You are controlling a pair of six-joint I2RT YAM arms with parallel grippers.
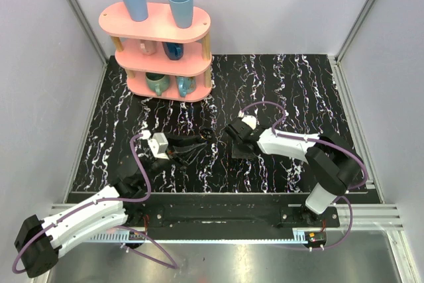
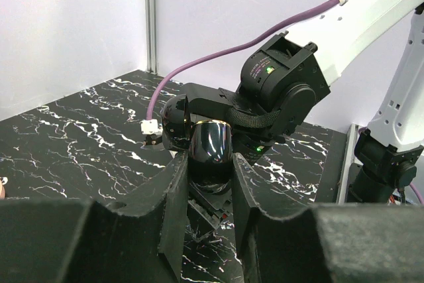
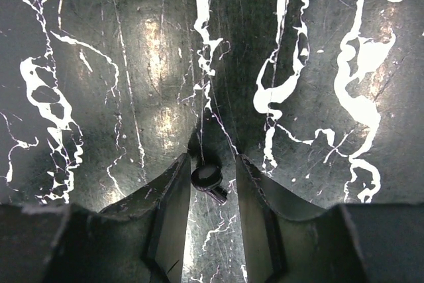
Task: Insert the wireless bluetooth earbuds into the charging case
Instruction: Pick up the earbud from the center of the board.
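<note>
My left gripper (image 2: pixel 209 164) is shut on the charging case (image 2: pixel 211 145), a small glossy black rounded box held just above the table; its inside does not show. In the top view this gripper (image 1: pixel 199 142) is at the table's middle. My right gripper (image 1: pixel 233 144) points down at the table just right of it. In the right wrist view its jaws (image 3: pixel 212 159) stand open around one small earbud (image 3: pixel 209 180), which looks dark with a short stem. It lies on the table with a gap on each side. A second earbud is not in view.
A pink three-tier rack (image 1: pixel 159 51) with blue cups and mugs stands at the back left. The black marbled tabletop (image 1: pixel 298 91) is walled by white panels on three sides. The right arm's wrist (image 2: pixel 285 91) is close behind the case.
</note>
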